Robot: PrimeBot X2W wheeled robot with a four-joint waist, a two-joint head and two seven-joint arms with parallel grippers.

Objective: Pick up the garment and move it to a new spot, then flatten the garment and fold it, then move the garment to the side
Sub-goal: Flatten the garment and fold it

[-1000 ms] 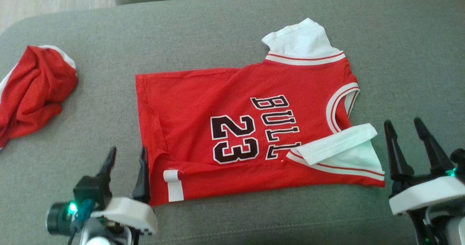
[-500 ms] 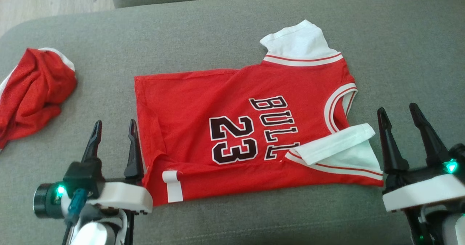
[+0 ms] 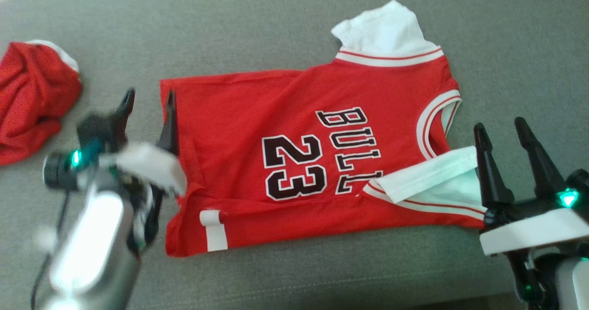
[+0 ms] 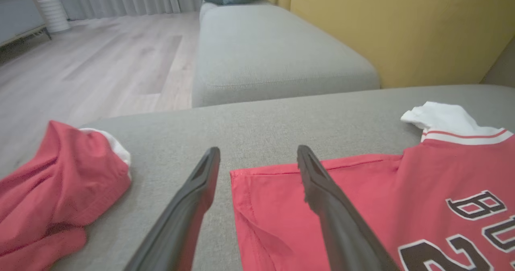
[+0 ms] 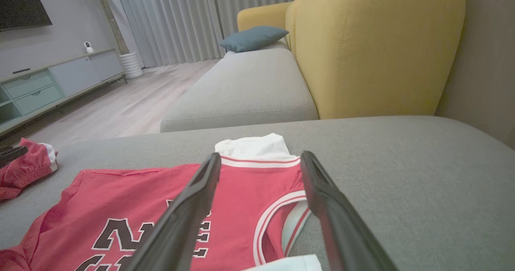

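**Grippers.** The left gripper stands with its jaws wide and holds nothing. The right gripper is likewise wide and empty.

**Garment.** The jersey lies spread on the sofa, between the two grippers. Its hem edge runs just ahead of the left gripper. In the left wrist view one finger sits over the red fabric, the other over bare cushion, and the far hem corner lies between them. The neck end lies ahead of the right gripper, with the near sleeve turned in over the body just beside its fingers. The far sleeve juts out beyond both.

**Step in hand.** By judgement this is the flatten-and-fold stage. The jersey is flat and partly folded along its near side, and the move aside is not yet done.

**Next move.** It likely calls for each gripper to drop onto an edge at its own end, pinching all the layers together. The risk is that the loose hem bunches.

**Surroundings.**
- A crumpled red cloth lies well apart, outboard of the left gripper.
- A second cushion lies beyond the fingers, and a yellow backrest past that.
- A blue pillow, wood floor, curtains and a low cabinet are also in view.
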